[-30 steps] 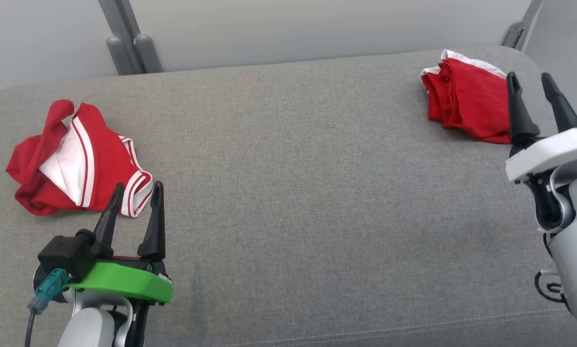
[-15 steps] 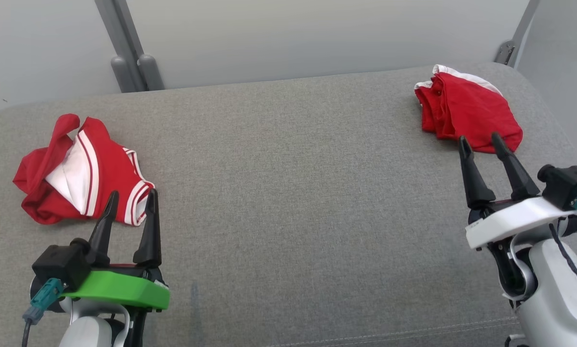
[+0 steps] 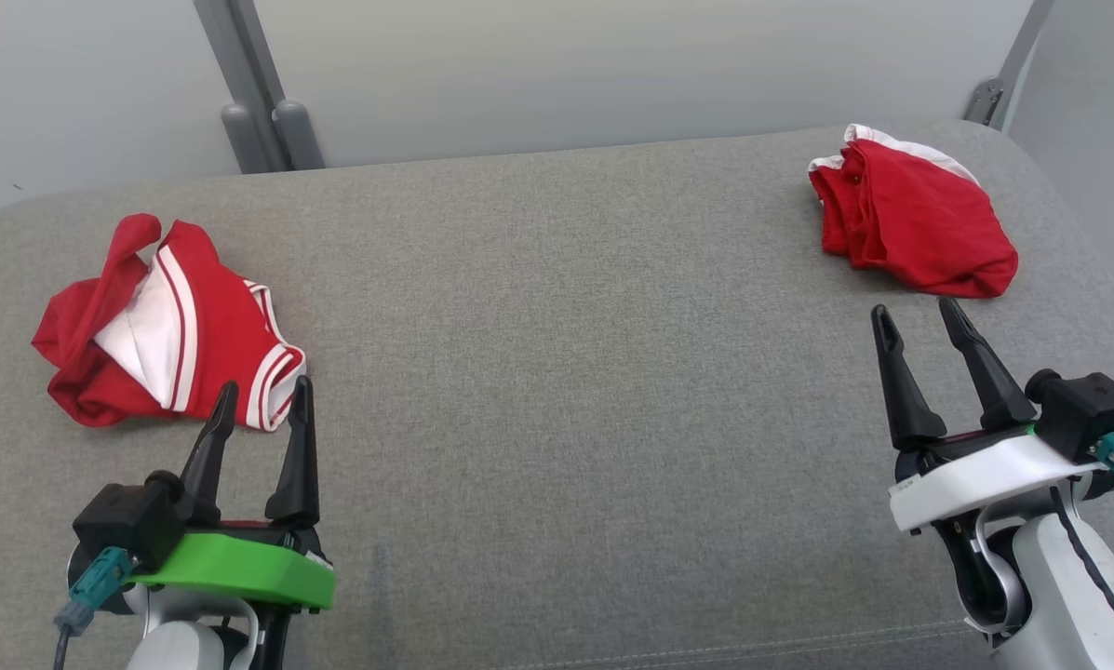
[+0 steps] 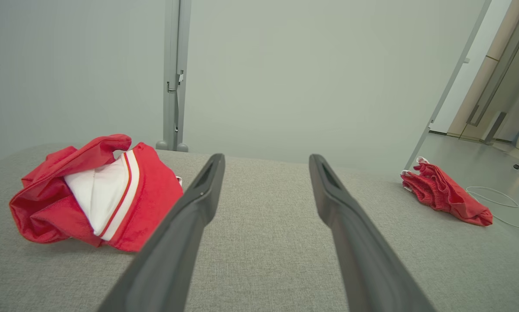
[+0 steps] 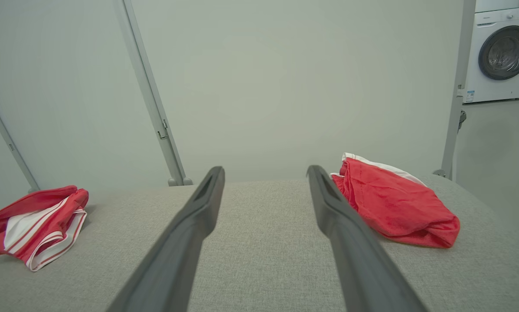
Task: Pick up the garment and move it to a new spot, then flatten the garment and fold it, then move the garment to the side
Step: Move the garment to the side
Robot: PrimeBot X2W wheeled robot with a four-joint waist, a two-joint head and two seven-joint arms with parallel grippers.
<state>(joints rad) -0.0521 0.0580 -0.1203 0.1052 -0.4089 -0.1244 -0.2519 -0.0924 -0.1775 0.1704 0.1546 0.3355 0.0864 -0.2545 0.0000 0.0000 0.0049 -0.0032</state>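
plainly both jaws gape empty; one dark finger overlaps the right red garment.

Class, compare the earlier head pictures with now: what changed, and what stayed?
The right gripper drew back from the folded red garment toward the robot, staying open and empty. The open left gripper, the crumpled red-and-white garment and the folded one stayed put.

Grey fabric surface, crumpled red-and-white garment at left, bundled red garment far right
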